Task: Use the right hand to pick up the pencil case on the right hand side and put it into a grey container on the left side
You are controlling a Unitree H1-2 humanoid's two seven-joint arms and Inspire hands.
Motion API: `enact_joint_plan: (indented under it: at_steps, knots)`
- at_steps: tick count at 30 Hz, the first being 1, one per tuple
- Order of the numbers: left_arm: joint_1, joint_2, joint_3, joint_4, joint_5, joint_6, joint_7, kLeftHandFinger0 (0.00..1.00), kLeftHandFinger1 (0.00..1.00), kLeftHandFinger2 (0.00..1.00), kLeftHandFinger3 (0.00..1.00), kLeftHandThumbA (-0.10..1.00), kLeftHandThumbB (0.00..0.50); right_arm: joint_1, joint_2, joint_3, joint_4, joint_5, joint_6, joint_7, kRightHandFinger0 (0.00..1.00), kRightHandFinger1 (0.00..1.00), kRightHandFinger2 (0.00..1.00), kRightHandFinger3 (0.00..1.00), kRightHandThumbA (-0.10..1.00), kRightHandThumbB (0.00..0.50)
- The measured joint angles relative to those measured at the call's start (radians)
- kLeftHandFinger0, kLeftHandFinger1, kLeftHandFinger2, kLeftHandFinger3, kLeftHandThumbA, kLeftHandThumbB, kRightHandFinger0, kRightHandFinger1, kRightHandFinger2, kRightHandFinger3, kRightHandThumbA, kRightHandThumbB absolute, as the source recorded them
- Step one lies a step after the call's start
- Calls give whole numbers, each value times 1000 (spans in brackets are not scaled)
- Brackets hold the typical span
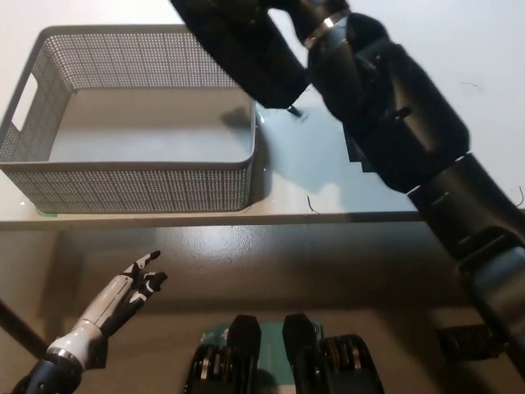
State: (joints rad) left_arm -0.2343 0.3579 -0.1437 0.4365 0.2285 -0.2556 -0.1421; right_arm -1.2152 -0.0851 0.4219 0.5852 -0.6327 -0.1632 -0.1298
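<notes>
The grey mesh container [139, 168] stands on the white table at the left, with nothing showing inside it. My black right arm reaches across from the lower right to the top of the picture. Its hand [287, 11] is shut on the black pencil case [242, 57], which hangs tilted in the air above the container's far right corner and partly over its right rim. The top edge of the picture cuts off most of the hand. My white left hand [135, 279] rests open, below the table's front edge at the lower left.
A black square mat [354, 152] lies on the table right of the container, mostly hidden by my right arm. The table's front edge [246, 218] runs across the middle of the picture. Small dark marks [310, 203] dot the white top near it.
</notes>
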Motion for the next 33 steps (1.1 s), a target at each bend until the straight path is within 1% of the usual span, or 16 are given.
enact_joint_plan:
  at_steps: [1,3,6,8,12,14,16,17,18,22,25,26,27,28,29,33]
  knots:
    - [0,-1,-6,0,0,0,-3,1000,749,775,1000,1000,500,-1,5,0,0,-2,5,4,0,41,377,154,-100,188]
    - [-1,-4,-13,0,1,0,-7,1000,769,797,1000,1000,500,-4,14,0,7,-7,6,5,0,45,473,178,-100,180]
    - [-6,-10,-28,0,3,0,-13,1000,784,813,1000,1000,500,-26,30,0,52,-16,4,2,0,131,568,285,-100,212]
    - [-10,-13,-37,0,6,0,-17,1000,789,829,1000,1000,500,-41,42,1,91,-20,-2,-9,0,16,317,144,-100,233]
    - [-17,-14,-57,-1,16,0,-23,1000,784,829,1000,1000,500,-68,72,2,198,-23,-13,-32,0,0,285,46,-100,211]
    - [-21,-14,-63,-1,19,0,-26,1000,786,826,1000,1000,500,-85,87,7,273,-27,-24,-49,0,52,549,161,-100,177]
    - [-24,-14,-66,-3,21,0,-29,1000,804,831,1000,1000,500,-102,100,10,351,-30,-32,-69,0,205,760,592,-100,174]
    - [-25,-15,-67,-4,22,0,-31,1000,806,831,1000,1000,500,-111,107,13,394,-32,-36,-80,0,266,786,772,-100,182]
    - [-25,-15,-67,-5,22,1,-32,1000,803,824,1000,1000,500,-118,110,16,426,-34,-40,-89,0,300,786,842,-100,175]
    - [-29,-15,-72,-5,24,1,-41,1000,771,800,1000,1000,500,-152,123,28,584,-38,-59,-137,13,405,852,920,-100,176]
    - [-36,-18,-80,-5,29,0,-46,1000,761,792,1000,1000,500,-171,129,31,680,-38,-72,-167,0,336,748,785,-100,196]
    - [-40,-19,-83,-5,31,0,-47,1000,759,792,1000,1000,500,-173,129,31,700,-37,-74,-175,119,464,902,939,-57,268]
    - [-42,-21,-85,-5,33,0,-47,1000,757,795,1000,1000,500,-174,130,30,712,-35,-75,-179,429,825,1000,1000,240,347]
    - [-47,-24,-89,-5,36,0,-49,1000,755,800,1000,1000,500,-175,133,20,729,-27,-76,-179,920,1000,1000,1000,531,413]
    - [-51,-26,-92,-5,38,0,-50,1000,748,801,1000,1000,500,-175,136,8,739,-17,-74,-166,1000,1000,1000,1000,660,487]
    - [-63,-31,-102,-5,41,0,-53,1000,723,796,1000,1000,500,-175,138,3,762,-4,-61,-92,1000,1000,1000,1000,907,500]
